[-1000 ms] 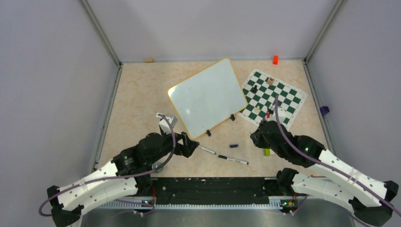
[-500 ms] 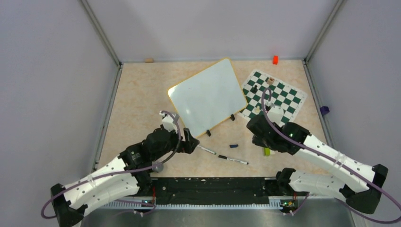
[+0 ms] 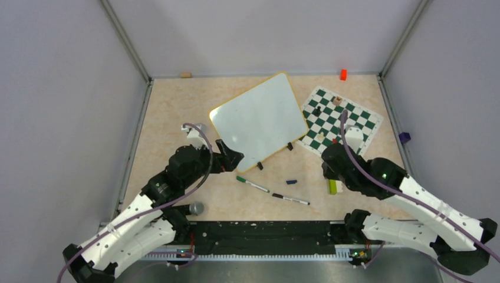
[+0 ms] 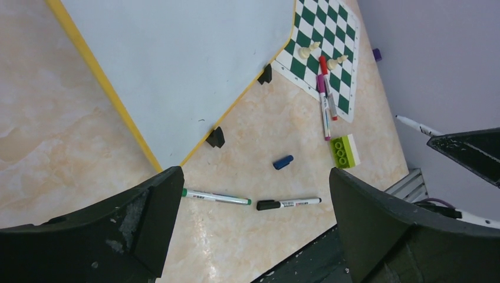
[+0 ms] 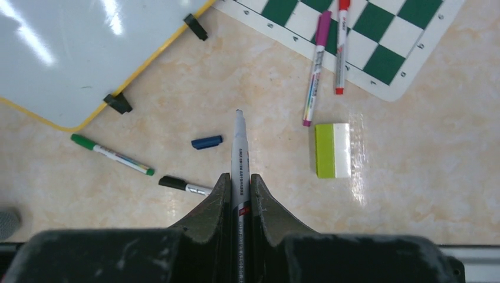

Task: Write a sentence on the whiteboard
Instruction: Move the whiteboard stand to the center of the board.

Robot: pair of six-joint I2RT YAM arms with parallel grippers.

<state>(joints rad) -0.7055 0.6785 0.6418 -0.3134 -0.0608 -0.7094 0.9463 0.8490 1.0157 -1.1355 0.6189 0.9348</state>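
Whiteboard: the whiteboard (image 3: 259, 121) lies flat on the table (image 3: 171, 112) toward the far middle, turned at an angle, its right corner just beside the chessboard (image 3: 354, 118).
Sentence: no writing shows on the white surface in any view, so the sentence looks not yet begun.
Clip feet: two black clips (image 5: 118, 103) sit on the board's near rim and probably only prop it, so I judge it could slide under pen pressure.
Left gripper: the left gripper (image 4: 253, 172) hangs over the board's near corner with jaws spread wide and nothing between them. It is likely stationed there to pin the board while the other arm writes.
Right gripper: the right gripper (image 5: 239, 180) has its jaws closed on a marker (image 5: 239, 141), barrel between the fingers and bare tip pointing out ahead, which suits pressing it to a flat surface. It is over bare table, apart from the board.
Blue cap: a blue cap (image 5: 207, 142) lies on the table just left of the held tip and is probably this pen's cap.
Spares: a green marker (image 5: 112, 154) and a black marker (image 5: 183, 185) lie capped near the board's near edge.
Next move: the tip must travel left and away to reach the board.
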